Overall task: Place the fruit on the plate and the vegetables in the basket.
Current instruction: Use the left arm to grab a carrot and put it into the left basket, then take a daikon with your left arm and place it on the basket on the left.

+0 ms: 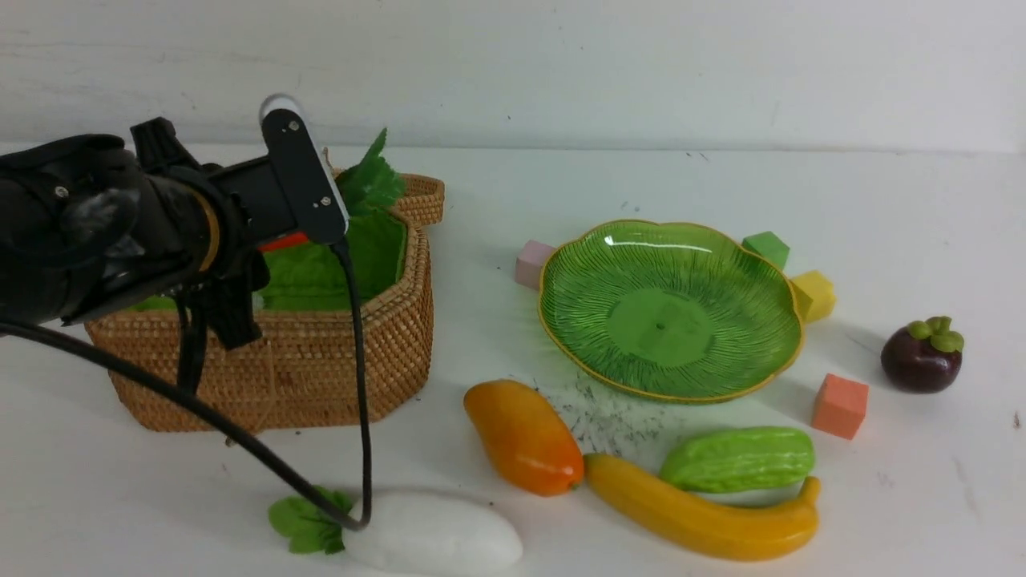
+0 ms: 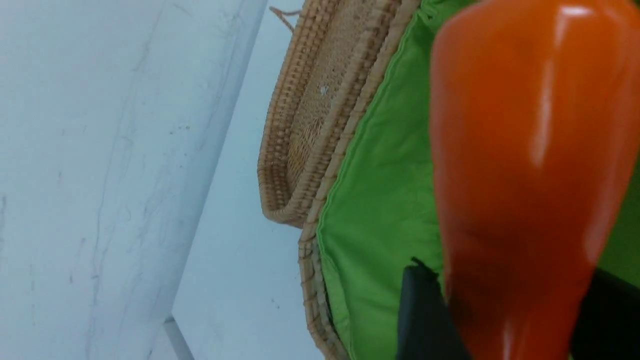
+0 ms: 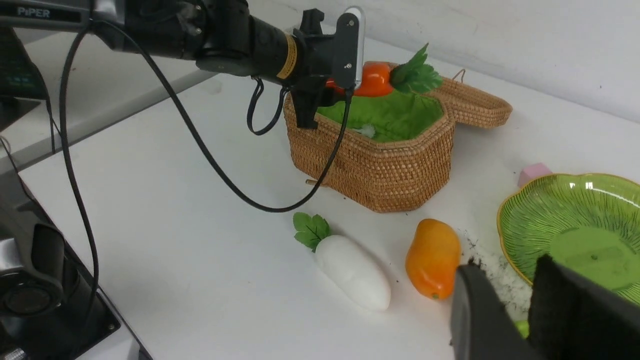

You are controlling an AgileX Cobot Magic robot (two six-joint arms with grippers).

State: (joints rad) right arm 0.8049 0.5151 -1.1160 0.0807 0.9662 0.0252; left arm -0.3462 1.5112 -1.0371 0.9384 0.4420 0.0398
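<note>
My left gripper (image 2: 510,272) is opening around the orange carrot (image 2: 525,150), which is level above the green-lined wicker basket (image 1: 321,369); its leaves (image 1: 369,180) stick up past the far rim. The white radish (image 1: 433,545) lies in front of the basket. Mango (image 1: 523,437), banana (image 1: 705,517) and green gourd (image 1: 737,458) lie together before the green plate (image 1: 669,308), which holds nothing. The mangosteen (image 1: 922,357) sits far right. My right gripper (image 3: 507,267) hovers open, nothing between its fingers, high above the table.
Small cubes ring the plate: pink (image 1: 533,263), green (image 1: 765,247), yellow (image 1: 813,295), salmon (image 1: 839,405). The basket's woven lid (image 2: 320,100) lies open behind it. The left arm's cable (image 1: 361,401) droops to the radish. A white wall backs the table.
</note>
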